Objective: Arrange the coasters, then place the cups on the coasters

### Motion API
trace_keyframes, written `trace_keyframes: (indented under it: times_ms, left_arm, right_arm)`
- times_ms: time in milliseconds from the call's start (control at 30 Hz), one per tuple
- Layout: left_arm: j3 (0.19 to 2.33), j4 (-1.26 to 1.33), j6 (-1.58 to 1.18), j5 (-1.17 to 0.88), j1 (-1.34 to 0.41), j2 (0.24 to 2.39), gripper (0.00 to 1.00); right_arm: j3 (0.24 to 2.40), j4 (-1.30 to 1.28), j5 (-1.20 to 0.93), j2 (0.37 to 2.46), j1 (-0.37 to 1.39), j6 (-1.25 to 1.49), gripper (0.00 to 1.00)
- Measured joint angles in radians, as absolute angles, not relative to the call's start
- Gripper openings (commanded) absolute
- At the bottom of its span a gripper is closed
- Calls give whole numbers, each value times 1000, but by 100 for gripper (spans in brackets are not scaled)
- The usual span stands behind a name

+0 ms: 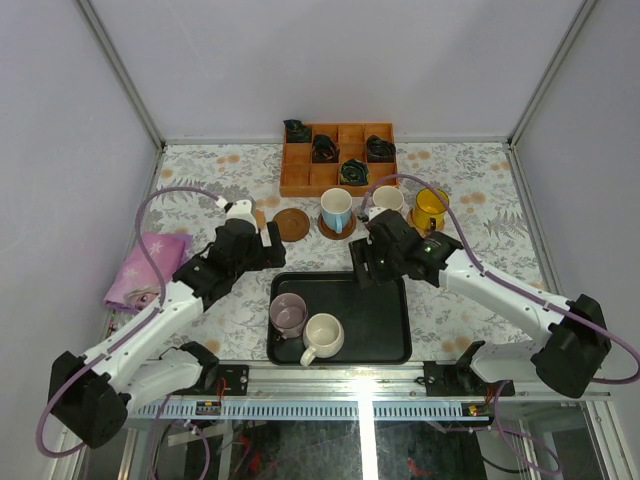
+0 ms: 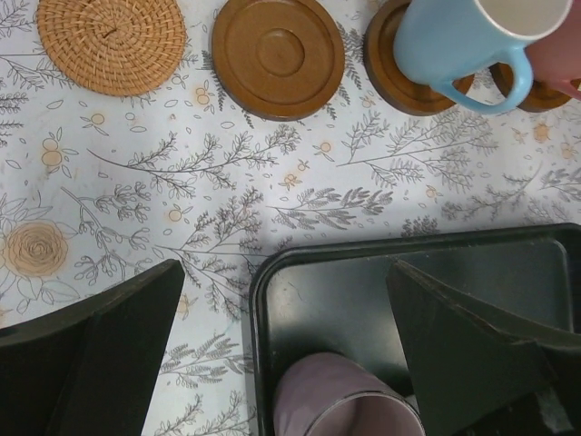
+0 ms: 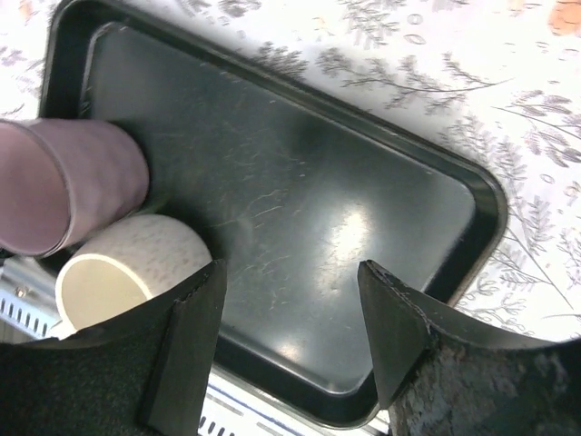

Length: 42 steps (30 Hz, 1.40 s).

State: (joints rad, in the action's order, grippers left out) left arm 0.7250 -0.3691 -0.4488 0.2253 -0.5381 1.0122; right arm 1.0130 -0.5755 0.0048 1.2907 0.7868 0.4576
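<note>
Your left pincer (image 2: pixel 283 272) stands wide apart with nothing between its fingers, over a corner of the black tray (image 2: pixel 345 300). In its wrist view the mauve cup (image 2: pixel 340 400) stands in the tray close under it. Ahead of it lie a woven coaster (image 2: pixel 111 41) and a bare dark wood coaster (image 2: pixel 277 54). Further to the right, the light blue cup (image 2: pixel 458 41) sits on another dark coaster (image 2: pixel 395 82), with the pink cup (image 2: pixel 561 54) just beside it. Your right pincer (image 3: pixel 290 268) is likewise apart and empty above the tray floor. The white cup (image 3: pixel 127 263) stands just beside one of its fingers, and the mauve cup is just beyond that.
</note>
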Motion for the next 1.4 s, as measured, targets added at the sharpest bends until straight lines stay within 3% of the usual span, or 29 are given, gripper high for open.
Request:
trace_keyframes:
  times_ms: [67, 367, 833, 933, 1033, 1167, 1400]
  left_arm:
    - [725, -393, -463, 235, -556, 978, 100]
    - [725, -456, -524, 273, -572, 890, 100]
    - [725, -479, -531, 291, -572, 896, 100]
    - [725, -478, -531, 291, -572, 899, 100]
    - [725, -477, -530, 290, -572, 903, 100]
    - [725, -476, -524, 287, -572, 910, 100]
    - [725, -462, -505, 264, -572, 933, 100]
  right_arm:
    - [1024, -575, -17, 1294, 812, 447, 68]
    - [1118, -586, -32, 1436, 998, 405, 66]
    - [1142, -675, -86, 1559, 1063, 374, 62]
    - [1142, -679, -99, 1575, 1063, 373, 56]
    - [1143, -680, -100, 1590, 1064, 372, 41]
    - [1158, -700, -74, 1610, 1067, 373, 30]
    - [1176, -767, 69, 1612, 1068, 403, 20]
